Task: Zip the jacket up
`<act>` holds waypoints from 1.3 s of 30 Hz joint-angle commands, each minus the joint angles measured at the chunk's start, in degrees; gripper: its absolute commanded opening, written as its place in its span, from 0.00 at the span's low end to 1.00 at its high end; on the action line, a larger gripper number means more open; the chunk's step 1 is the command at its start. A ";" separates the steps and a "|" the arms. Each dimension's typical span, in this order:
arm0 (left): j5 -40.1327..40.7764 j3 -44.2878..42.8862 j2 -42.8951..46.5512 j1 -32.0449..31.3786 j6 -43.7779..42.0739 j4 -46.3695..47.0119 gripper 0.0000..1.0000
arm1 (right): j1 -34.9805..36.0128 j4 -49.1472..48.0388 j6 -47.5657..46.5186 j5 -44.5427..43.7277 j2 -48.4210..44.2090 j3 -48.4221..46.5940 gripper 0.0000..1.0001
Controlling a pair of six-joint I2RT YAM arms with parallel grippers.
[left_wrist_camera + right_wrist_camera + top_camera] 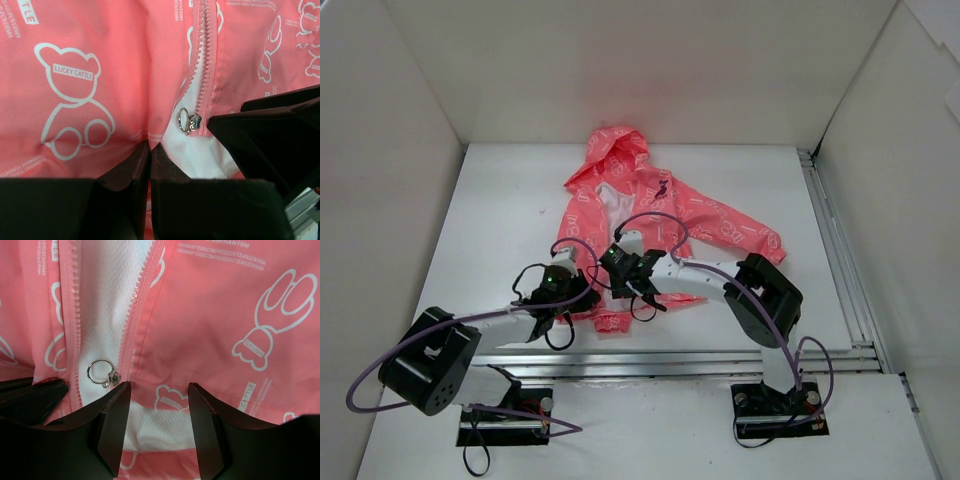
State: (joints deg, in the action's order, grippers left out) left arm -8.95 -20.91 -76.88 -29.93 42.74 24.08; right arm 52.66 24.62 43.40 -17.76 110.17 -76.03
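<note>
Jacket (650, 220) lies flat on worktop (500, 200), front up, under both end effectors. Left end effector (149, 147) is pressed together, pinching hem (100, 150), likely to anchor the cloth against the pull. Right end effector (157, 390) is half spread, holding nothing. Slider ring (102, 372) sits just beyond one fingertip; lining up for the grab, I judge. Long axis runs ahead of them: hood (618, 150) far, hem near. Zip (206, 60) open.

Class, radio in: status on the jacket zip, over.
Left end effector shut on jacket hem. Right end effector open beside zip pull. Jacket unzipped. Nothing in the way.
</note>
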 commanded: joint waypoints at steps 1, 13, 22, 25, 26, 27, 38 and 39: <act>-0.19 0.25 1.47 0.31 0.41 2.03 0.00 | 0.24 -0.28 1.08 -3.07 0.48 -3.07 0.46; -1.16 0.16 -0.02 0.31 0.76 3.26 0.00 | 0.07 -0.45 0.90 -2.02 2.50 -4.21 0.28; -1.24 0.34 -0.11 0.31 0.94 3.44 0.00 | 0.07 -0.28 -0.59 -2.28 1.45 -4.74 0.00; -1.07 0.43 -0.11 0.31 1.03 3.43 0.00 | 0.07 -0.36 -1.99 -3.76 -1.35 -4.48 0.00; -0.98 0.43 -0.02 0.31 1.03 3.43 0.00 | -0.02 -0.45 -2.61 -4.38 -2.14 -4.22 0.00; -0.81 0.34 -0.02 0.31 1.20 3.43 0.00 | -0.02 -0.45 -3.14 -4.91 -2.94 -4.13 0.00; -0.19 0.08 -1.43 0.31 1.38 2.99 0.00 | -3.53 1.74 -16.93 -1.06 -20.43 0.88 0.00; -0.28 -0.01 -1.60 0.31 1.38 3.08 0.00 | -3.71 2.18 -18.94 1.04 -21.30 0.88 0.00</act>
State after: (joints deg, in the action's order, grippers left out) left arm -9.80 -20.78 -77.89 -29.71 44.25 26.37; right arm 50.52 26.22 30.85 -18.28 94.26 -75.22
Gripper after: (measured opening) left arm 0.009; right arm 0.013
